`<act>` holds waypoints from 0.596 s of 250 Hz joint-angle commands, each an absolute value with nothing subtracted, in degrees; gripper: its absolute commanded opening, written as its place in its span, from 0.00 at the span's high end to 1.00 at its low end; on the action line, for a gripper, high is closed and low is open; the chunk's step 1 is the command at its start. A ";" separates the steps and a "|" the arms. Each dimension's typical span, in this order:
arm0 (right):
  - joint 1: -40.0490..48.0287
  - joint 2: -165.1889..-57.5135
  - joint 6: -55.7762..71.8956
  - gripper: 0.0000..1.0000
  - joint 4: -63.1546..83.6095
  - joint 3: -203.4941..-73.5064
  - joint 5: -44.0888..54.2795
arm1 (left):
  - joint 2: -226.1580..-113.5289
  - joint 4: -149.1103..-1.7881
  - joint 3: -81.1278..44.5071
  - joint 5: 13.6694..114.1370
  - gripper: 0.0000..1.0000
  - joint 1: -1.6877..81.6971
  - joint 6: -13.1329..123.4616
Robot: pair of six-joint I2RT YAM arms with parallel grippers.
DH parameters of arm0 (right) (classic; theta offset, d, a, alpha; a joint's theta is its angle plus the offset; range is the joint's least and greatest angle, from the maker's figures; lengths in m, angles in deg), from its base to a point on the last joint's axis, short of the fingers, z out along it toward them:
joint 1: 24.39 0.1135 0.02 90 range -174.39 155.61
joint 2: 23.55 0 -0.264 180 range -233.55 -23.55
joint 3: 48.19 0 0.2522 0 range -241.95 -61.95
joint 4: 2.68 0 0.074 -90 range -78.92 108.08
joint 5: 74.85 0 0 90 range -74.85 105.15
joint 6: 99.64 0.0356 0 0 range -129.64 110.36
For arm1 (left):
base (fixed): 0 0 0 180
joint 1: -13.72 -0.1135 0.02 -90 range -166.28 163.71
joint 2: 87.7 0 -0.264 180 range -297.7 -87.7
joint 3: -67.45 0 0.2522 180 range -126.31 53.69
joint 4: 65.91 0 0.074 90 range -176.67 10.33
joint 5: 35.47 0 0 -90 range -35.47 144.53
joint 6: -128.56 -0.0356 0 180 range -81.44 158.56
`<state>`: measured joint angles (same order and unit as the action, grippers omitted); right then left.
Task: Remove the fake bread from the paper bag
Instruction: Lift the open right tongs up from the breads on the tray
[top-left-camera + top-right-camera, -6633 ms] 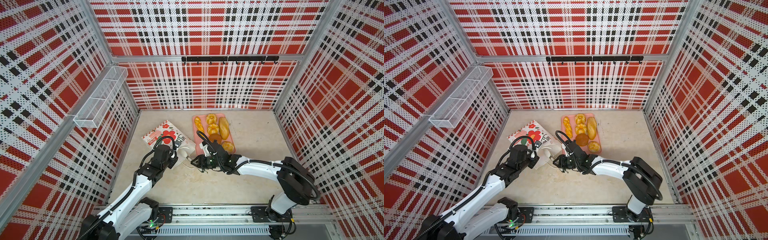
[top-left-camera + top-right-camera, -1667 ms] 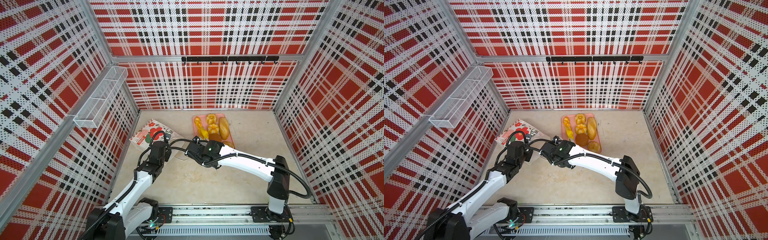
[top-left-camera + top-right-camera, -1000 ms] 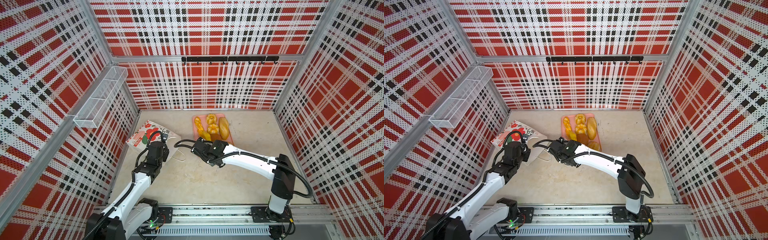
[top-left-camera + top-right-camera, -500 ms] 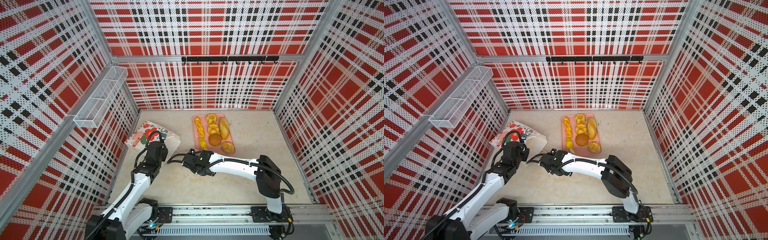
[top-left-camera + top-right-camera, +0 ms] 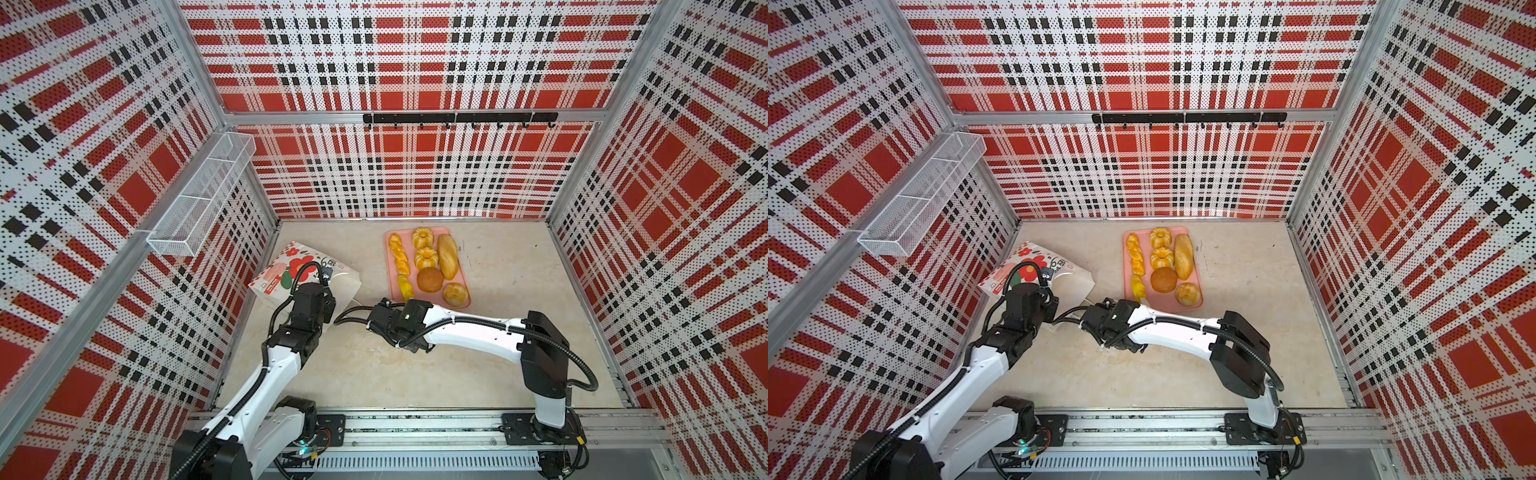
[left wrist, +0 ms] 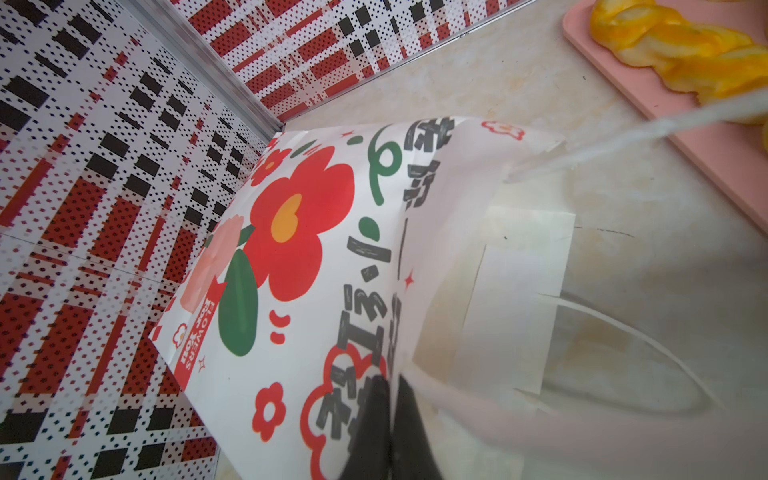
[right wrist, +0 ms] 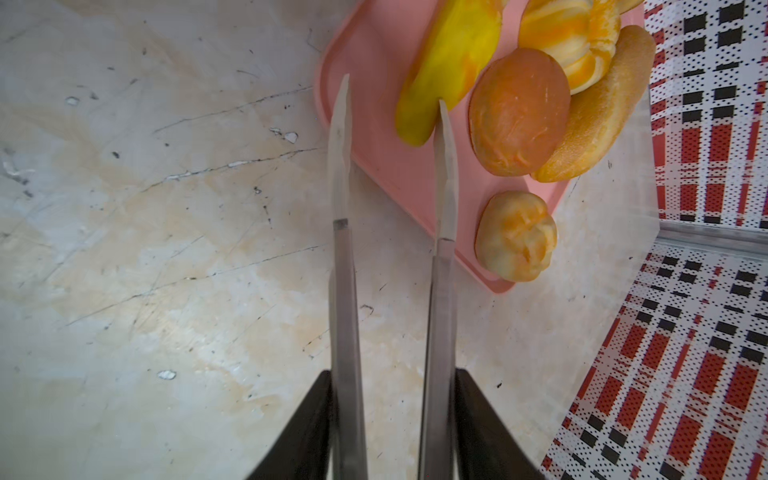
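Observation:
The white paper bag [image 5: 291, 270] [image 5: 1025, 266] with red flowers lies tilted against the left wall. My left gripper [image 6: 390, 380] is shut on the rim of the paper bag [image 6: 311, 270] at its mouth. Of its inside I see only white paper. Several pieces of fake bread lie on the pink tray [image 5: 390, 266]: a braid [image 5: 397, 249], a long loaf [image 5: 448, 255], a brown bun [image 5: 429, 279] and a yellow roll [image 5: 404, 286]. My right gripper [image 7: 392, 93] [image 5: 409, 299] is open and holds nothing. It hovers at the tray's near left corner, beside the yellow roll [image 7: 449, 62].
A wire basket [image 5: 199, 199] hangs on the left wall and a black hook rail [image 5: 457, 118] on the back wall. Plaid walls close in three sides. The arms' base rail [image 5: 415, 428] runs along the front. White cord handles [image 6: 644, 345] trail from the bag's mouth onto the floor.
Over the last second my right gripper drew back from over the tray to its near corner, and its jaws have parted. The left gripper has kept its hold on the bag.

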<state>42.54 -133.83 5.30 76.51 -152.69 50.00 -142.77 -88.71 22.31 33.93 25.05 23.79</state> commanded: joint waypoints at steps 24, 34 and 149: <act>41.62 -128.19 7.58 0.53 74.70 -152.27 46.39 | -142.54 -88.63 22.56 34.05 1.00 24.79 25.14; 41.48 -127.58 7.65 0.53 74.54 -152.39 45.88 | -142.55 -88.63 22.58 34.05 1.00 24.82 25.06; 35.79 -117.11 10.91 0.59 60.96 -143.62 31.95 | -142.25 -88.77 22.71 33.64 1.00 25.72 24.49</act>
<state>37.43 -121.37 8.03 67.41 -144.99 35.81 -142.77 -88.71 22.31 33.91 25.27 23.75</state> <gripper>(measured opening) 0.433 0.047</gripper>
